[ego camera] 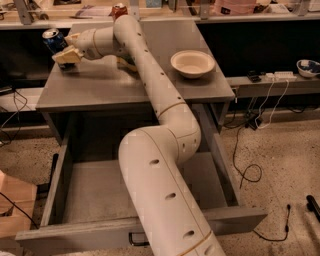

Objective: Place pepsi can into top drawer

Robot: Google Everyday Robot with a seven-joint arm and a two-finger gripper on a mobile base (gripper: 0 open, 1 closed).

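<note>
Grey desktop, rear-left | hand closing around cylindrical pepsi can | top drawer open

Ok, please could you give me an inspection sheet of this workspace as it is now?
Surface: grey table top, level.
Job's things: pepsi can at the table's far left corner; top drawer pulled open, its visible bottom bare.
Clutter: cream bowl on the table's right; red can at the back.
Gripper: fingers around the pepsi can, one on each side.
Cables: power strip at right; black cable looped on the floor.
Surroundings: speckled floor; cardboard box at lower left.
</note>
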